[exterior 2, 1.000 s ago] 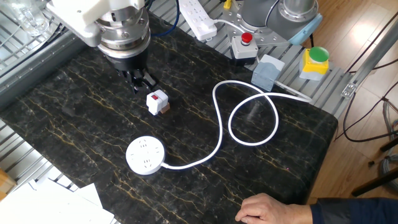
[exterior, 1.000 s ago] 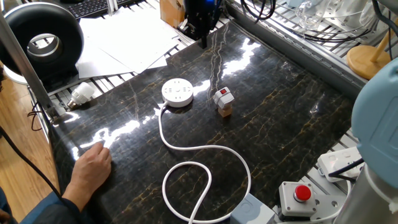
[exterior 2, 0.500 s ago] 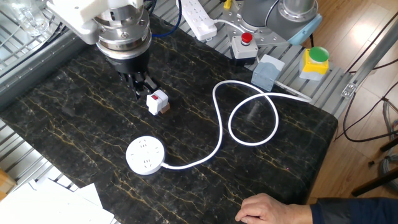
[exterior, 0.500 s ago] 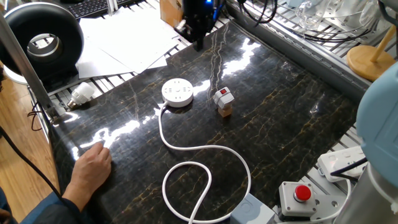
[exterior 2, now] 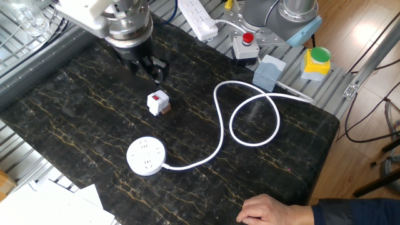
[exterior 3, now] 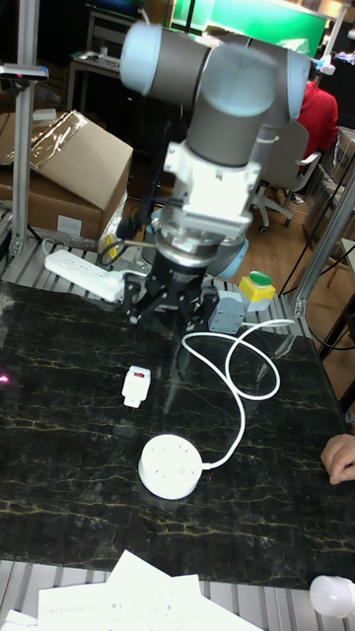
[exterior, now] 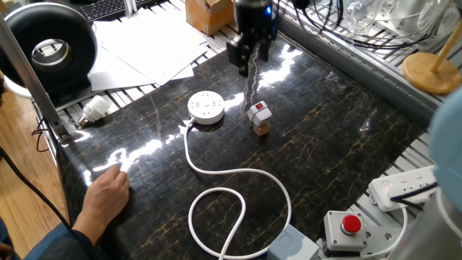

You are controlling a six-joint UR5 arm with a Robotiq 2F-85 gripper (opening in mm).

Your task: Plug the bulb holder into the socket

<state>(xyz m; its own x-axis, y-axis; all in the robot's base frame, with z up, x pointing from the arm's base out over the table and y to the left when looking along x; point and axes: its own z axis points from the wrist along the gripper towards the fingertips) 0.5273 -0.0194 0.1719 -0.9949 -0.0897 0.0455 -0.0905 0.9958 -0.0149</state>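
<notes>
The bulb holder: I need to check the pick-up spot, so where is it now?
The bulb holder stands free on the dark table, between the open gripper hovering above it and the socket nearer the papers.

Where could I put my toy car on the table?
Bare marble lies beyond the bulb holder, toward the far right edge. It is less open around the socket, its looped cord and under the claw.

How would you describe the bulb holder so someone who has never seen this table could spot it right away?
On the dark marble table, find the round white socket with its long looping cord. Just beside it, not touching, stands the bulb holder, a small white block. Its red square switch sets it apart from the plain round socket.
</notes>
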